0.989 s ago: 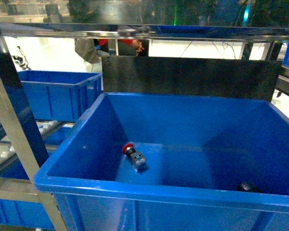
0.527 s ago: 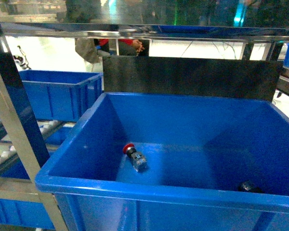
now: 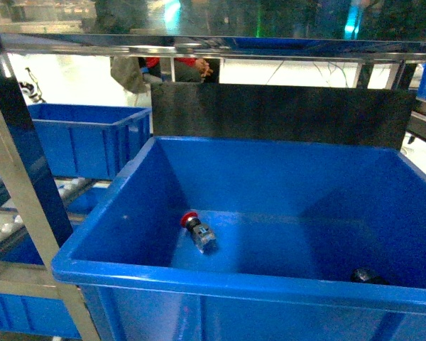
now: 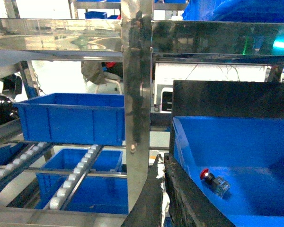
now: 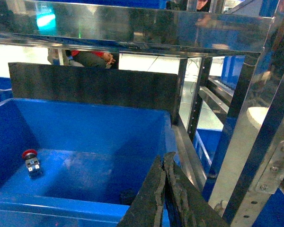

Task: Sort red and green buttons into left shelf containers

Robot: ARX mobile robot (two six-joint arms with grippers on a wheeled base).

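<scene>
A red button (image 3: 197, 231) with a red cap and a grey body lies on its side on the floor of the big blue bin (image 3: 199, 280) in front of me. It also shows in the left wrist view as the red button (image 4: 213, 181) and in the right wrist view as the red button (image 5: 31, 162). A small dark thing (image 3: 364, 275) sits in the bin's near right corner, too dim to name. No green cap shows. My left gripper (image 4: 162, 163) is shut and empty, outside the bin's left wall. My right gripper (image 5: 164, 161) is shut and empty, above the bin's near right rim.
The left shelf has a steel upright (image 4: 136, 94) close to my left gripper, white roller tracks (image 4: 75, 172), one blue container (image 4: 71, 116) on the upper level and another container (image 4: 92, 187) below. A black board (image 3: 280, 114) stands behind the big bin. Steel posts (image 5: 246, 142) stand to the right.
</scene>
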